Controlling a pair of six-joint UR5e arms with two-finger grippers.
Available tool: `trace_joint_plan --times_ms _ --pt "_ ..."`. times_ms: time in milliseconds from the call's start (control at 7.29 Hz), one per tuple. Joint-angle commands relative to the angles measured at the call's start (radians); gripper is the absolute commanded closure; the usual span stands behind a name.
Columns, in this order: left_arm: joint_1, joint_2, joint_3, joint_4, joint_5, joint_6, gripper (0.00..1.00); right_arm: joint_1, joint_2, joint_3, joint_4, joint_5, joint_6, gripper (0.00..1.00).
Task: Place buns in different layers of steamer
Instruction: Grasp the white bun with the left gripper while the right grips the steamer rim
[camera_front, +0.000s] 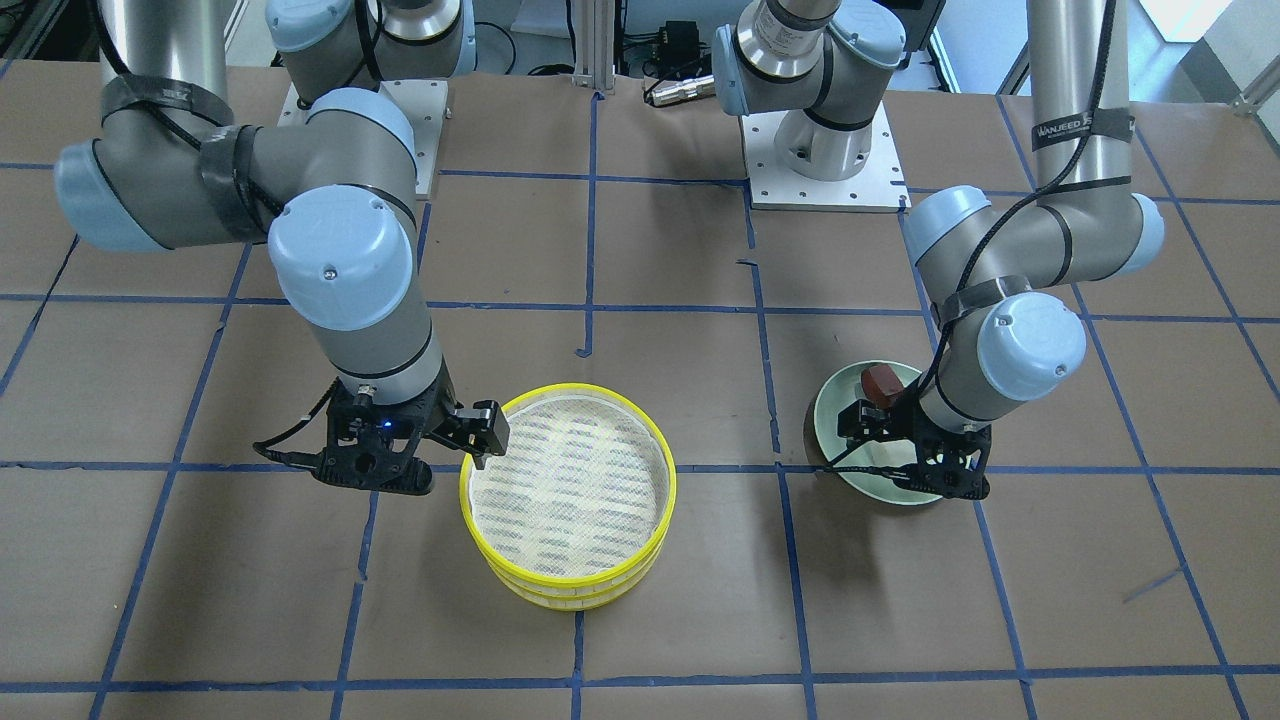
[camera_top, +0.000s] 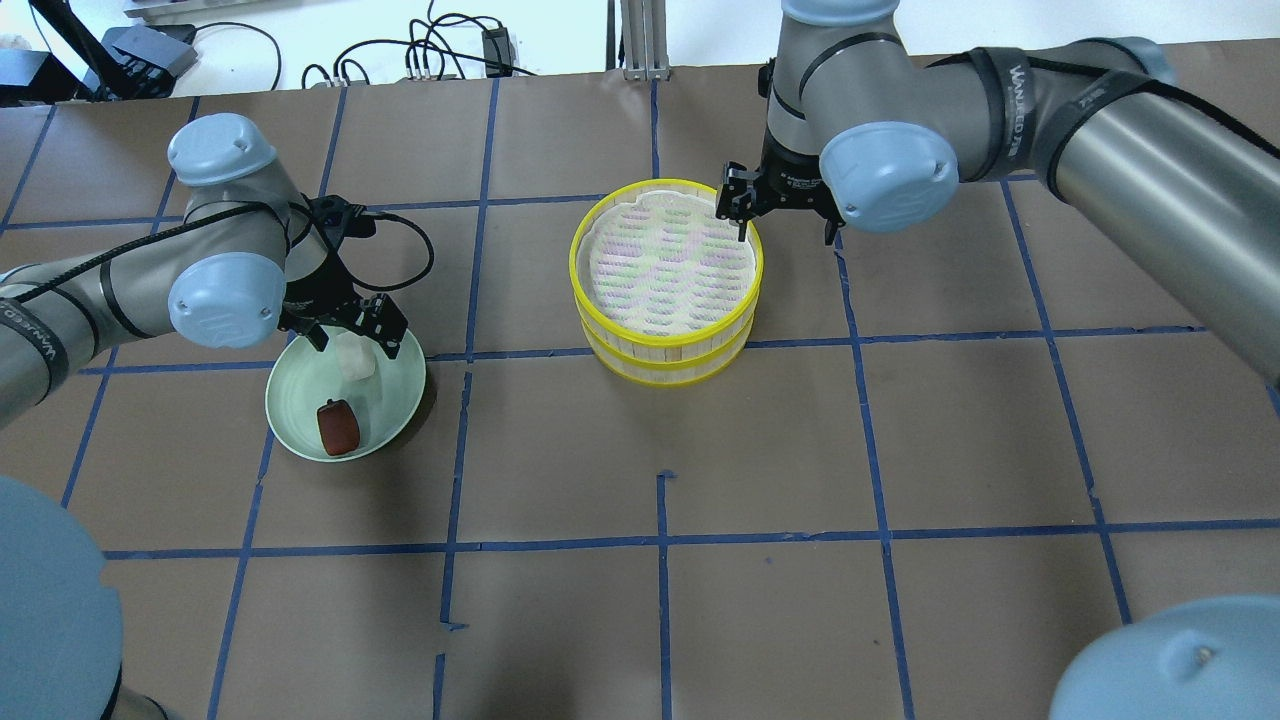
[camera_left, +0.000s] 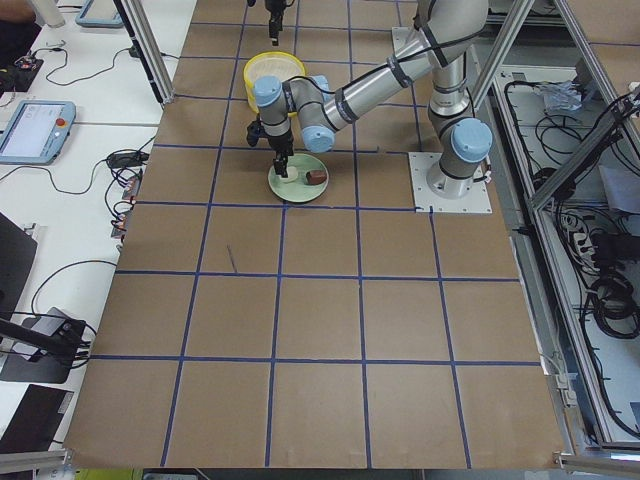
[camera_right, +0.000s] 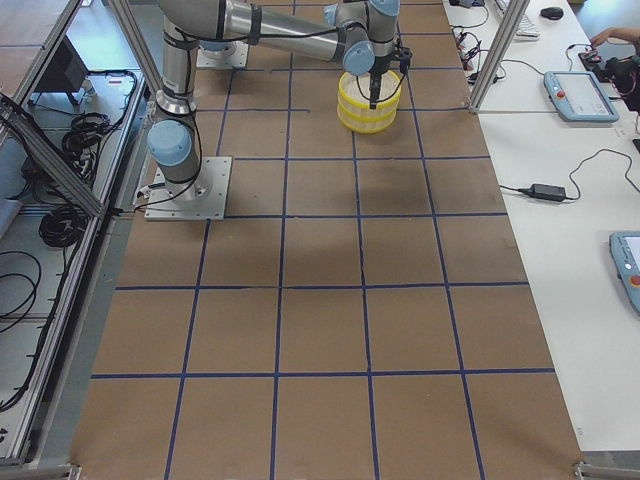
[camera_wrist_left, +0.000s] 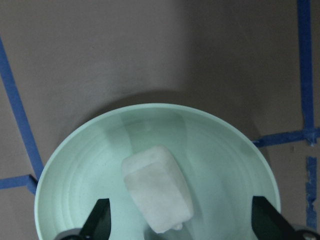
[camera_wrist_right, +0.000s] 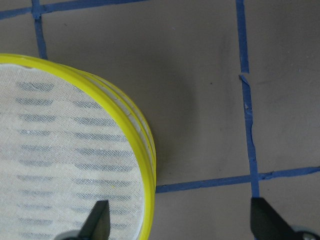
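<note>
The steamer (camera_top: 668, 355) is a stack of yellow-rimmed trays with a bare mesh base on top; it also shows in the front view (camera_front: 570, 590). The cream-white bun (camera_wrist_left: 157, 192) and the reddish-brown bun (camera_top: 338, 427) lie on the pale green plate (camera_top: 290, 415). My left gripper (camera_wrist_left: 182, 220) is open and low over the plate, with one finger on each side of the white bun (camera_top: 355, 362). My right gripper (camera_top: 785, 235) is open and straddles the steamer's rim (camera_wrist_right: 145, 150), one finger over the mesh and one outside. It holds nothing.
Brown paper with a blue tape grid covers the table (camera_top: 760, 450). The plate stands about one grid square to my left of the steamer. Cables and the arm bases (camera_front: 820, 160) are at the table's robot side.
</note>
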Motion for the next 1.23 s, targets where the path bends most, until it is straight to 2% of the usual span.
trace_joint_plan --times_ms 0,137,274,411,548,685,960,1097 --pt "0.004 -0.006 -0.007 0.005 0.005 0.01 0.59 0.004 0.012 0.066 -0.13 0.008 0.002 0.0" --pt "0.004 -0.008 -0.006 0.005 0.026 0.013 0.97 0.011 0.02 0.071 -0.144 0.008 0.002 0.0" --pt "0.004 -0.009 0.004 0.036 0.035 0.016 0.99 0.024 0.023 0.071 -0.147 0.006 0.002 0.01" --pt "0.003 0.006 0.011 0.046 0.035 0.017 0.99 0.027 0.032 0.072 -0.156 0.006 -0.001 0.23" --pt "-0.004 0.03 0.027 0.055 0.034 0.017 0.99 0.028 0.036 0.072 -0.156 0.006 -0.001 0.52" --pt "-0.007 0.067 0.071 0.034 0.034 0.016 0.99 0.028 0.037 0.072 -0.156 0.006 -0.003 0.71" --pt "-0.017 0.098 0.103 -0.012 0.005 0.017 0.99 0.026 0.036 0.077 -0.153 0.006 -0.006 0.85" --pt "-0.042 0.104 0.114 -0.005 -0.058 0.001 0.99 0.031 0.031 0.083 -0.147 0.006 -0.006 0.91"
